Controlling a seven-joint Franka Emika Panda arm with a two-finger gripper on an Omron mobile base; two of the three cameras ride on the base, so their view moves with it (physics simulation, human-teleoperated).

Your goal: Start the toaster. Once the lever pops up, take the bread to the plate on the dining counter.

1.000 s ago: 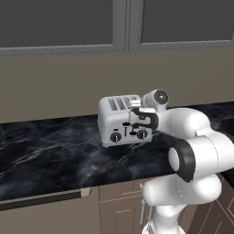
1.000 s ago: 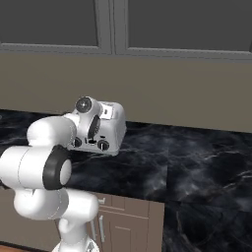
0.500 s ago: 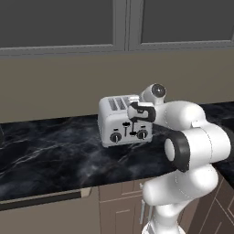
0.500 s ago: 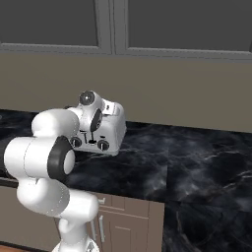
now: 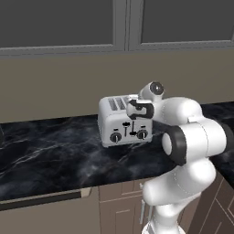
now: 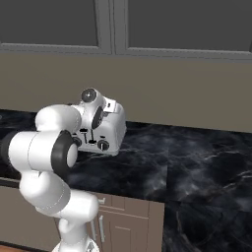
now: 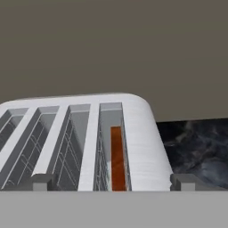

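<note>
The toaster (image 5: 123, 121) is a boxy silver-white unit with four slots on top, standing upright on the black marble worktop (image 5: 55, 151) near the wall. Its front carries two round black knobs and two black slide levers. The bread (image 7: 117, 158), orange-brown, stands on edge inside the rightmost slot.

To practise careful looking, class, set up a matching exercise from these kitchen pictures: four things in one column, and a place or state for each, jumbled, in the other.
Things:
1. toaster
2. bread
3. claw
4. upper cabinets

Places or states:
A. open, poised over the slots
B. on the wall above
C. standing on the black marble worktop
D. down inside one slot

Pairs: 1-C, 2-D, 3-A, 4-B
</note>
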